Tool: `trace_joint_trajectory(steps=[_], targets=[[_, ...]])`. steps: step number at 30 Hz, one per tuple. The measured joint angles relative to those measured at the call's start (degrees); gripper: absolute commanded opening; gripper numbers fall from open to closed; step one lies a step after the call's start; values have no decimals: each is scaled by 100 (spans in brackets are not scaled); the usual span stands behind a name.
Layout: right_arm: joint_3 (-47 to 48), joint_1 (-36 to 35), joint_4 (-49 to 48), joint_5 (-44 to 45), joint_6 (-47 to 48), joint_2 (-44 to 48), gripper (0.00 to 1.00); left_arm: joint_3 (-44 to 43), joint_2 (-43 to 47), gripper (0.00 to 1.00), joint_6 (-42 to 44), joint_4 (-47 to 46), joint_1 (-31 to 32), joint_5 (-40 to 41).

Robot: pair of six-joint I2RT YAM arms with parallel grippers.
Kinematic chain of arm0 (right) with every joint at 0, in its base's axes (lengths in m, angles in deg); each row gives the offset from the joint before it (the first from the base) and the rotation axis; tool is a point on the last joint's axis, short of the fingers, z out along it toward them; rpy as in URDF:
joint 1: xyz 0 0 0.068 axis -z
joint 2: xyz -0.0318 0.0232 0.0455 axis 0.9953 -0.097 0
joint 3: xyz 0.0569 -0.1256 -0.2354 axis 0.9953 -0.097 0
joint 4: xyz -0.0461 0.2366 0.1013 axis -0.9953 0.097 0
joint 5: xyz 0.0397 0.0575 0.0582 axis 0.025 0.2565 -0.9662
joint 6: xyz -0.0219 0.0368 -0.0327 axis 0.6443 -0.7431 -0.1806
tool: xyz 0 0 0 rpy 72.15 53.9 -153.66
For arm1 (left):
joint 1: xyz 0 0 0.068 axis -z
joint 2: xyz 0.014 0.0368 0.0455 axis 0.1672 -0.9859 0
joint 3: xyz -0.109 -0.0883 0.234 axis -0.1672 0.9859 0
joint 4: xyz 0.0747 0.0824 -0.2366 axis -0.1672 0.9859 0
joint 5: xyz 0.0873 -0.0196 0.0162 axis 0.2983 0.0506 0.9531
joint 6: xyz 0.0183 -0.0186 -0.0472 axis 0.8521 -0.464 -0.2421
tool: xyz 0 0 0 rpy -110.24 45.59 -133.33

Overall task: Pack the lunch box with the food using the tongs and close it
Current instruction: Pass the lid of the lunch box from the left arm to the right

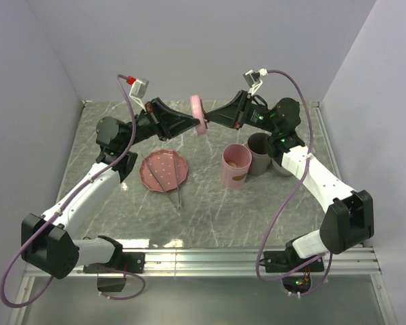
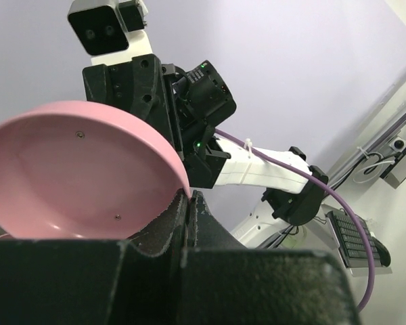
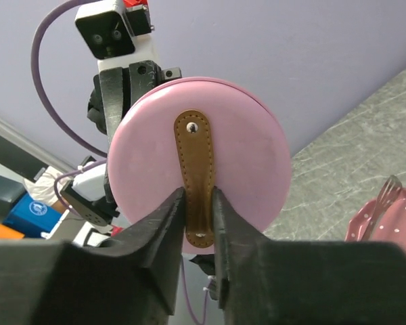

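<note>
Tongs [image 1: 170, 183] lie across the plate [image 1: 152, 169], below-left of the pink lid [image 1: 199, 114], well apart from all fingers. Left gripper [image 1: 189, 123] clamps the lid's rim, lid on edge in mid-air. Right gripper [image 3: 197, 196] pinches the lid's brown strap [image 3: 195, 149].

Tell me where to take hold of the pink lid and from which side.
Grip the brown strap on the outer face of the pink lid, coming square at that face from the right arm's side. The lid stands on edge, rim pinched by the left gripper, so the narrow riveted strap faces the right gripper, whose fingers clamp it.
</note>
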Motion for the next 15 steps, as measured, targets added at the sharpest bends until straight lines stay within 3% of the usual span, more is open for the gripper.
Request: trace_joint_trajectory(steps=[3, 4, 10, 11, 13, 15], targets=[[-2, 7, 31, 15, 28, 4, 3, -2, 0, 0, 0, -17, 2, -4], [-2, 9, 48, 20, 46, 4, 0, -2, 0, 0, 2, -15, 4, -4], [15, 13, 472, 44, 356, 68, 0, -2, 0, 2, 52, 173, 9, -9], [31, 22, 647, 46, 479, 92, 0, -4, 0, 15, 74, 264, 9, -9], [140, 50, 1095, 44, 750, 116, 0, -26, 0, 27, 153, 476, -15, -2], [400, 81, 1696, 66, 1154, 127, 0, -35, -2, 47, 251, 713, -66, -4]])
